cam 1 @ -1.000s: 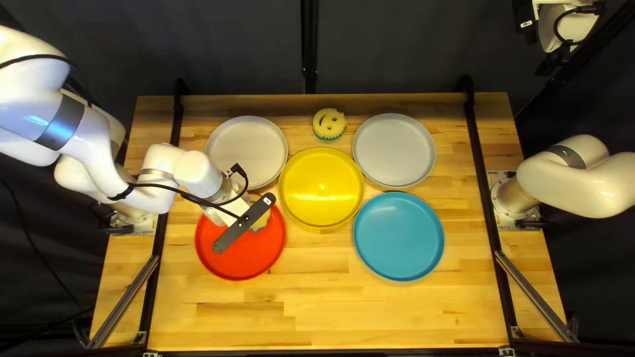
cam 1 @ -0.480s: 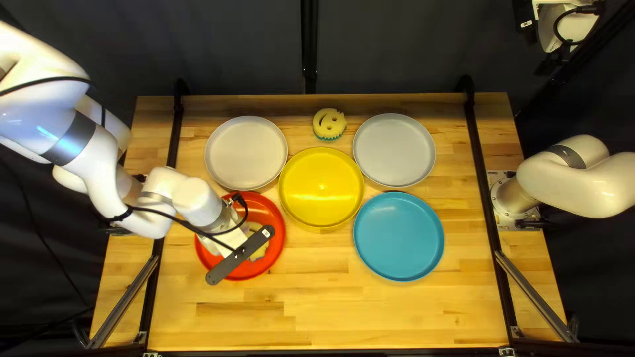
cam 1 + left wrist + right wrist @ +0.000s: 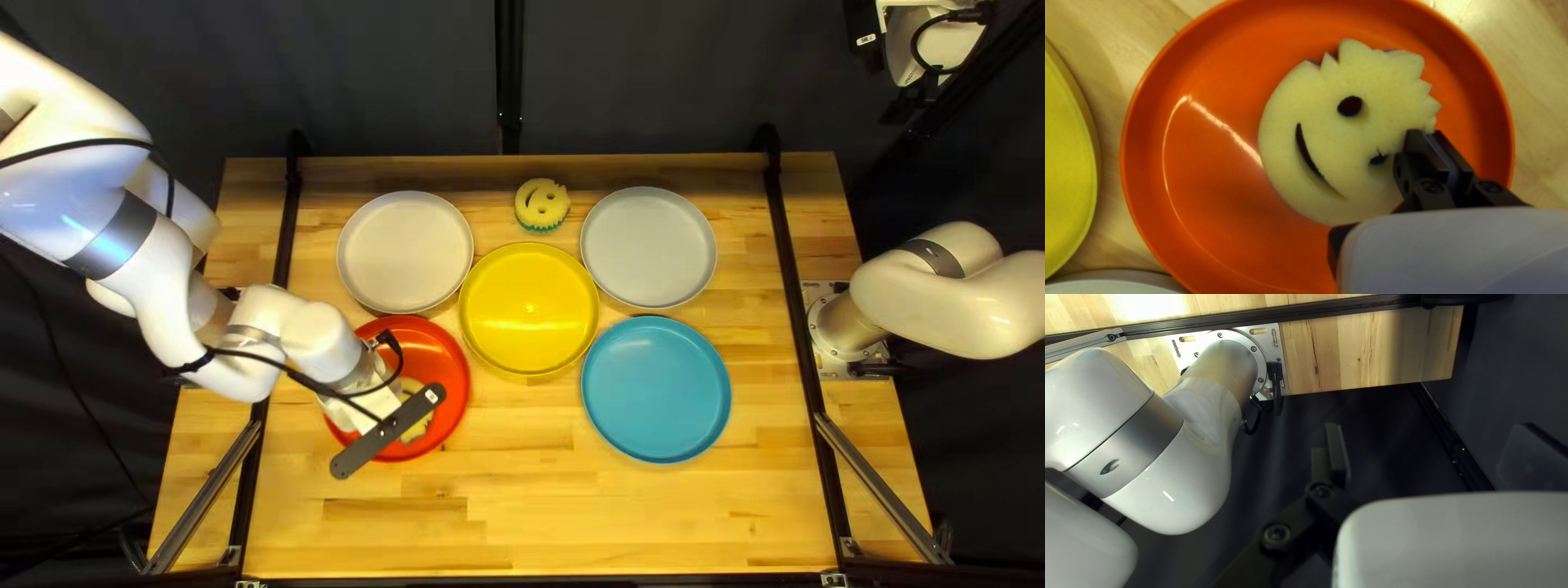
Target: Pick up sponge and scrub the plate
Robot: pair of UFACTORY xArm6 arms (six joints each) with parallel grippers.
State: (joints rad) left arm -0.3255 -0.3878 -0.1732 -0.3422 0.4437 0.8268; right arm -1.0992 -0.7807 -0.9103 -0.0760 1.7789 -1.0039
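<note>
Your left gripper [image 3: 1429,136], pinching yellow smiley foam sponge [image 3: 1334,147], slid toward near edge of round red plate [image 3: 1208,234]; likely scrubbing. Right gripper [image 3: 1430,427] open.

- The glossy white, grey-banded left arm [image 3: 169,294] is extended inward over the table, with a black cable draped along it.
- The left gripper [image 3: 383,433], white-bodied with black metal fingers [image 3: 1421,148], is angled downward; its fingers are drawn close together.
- The smooth white right arm [image 3: 969,294] is bent out past the table's right edge.
- The white-and-black right gripper [image 3: 901,65] is held beyond that edge, its black fingers [image 3: 1338,454] spread wide.
</note>
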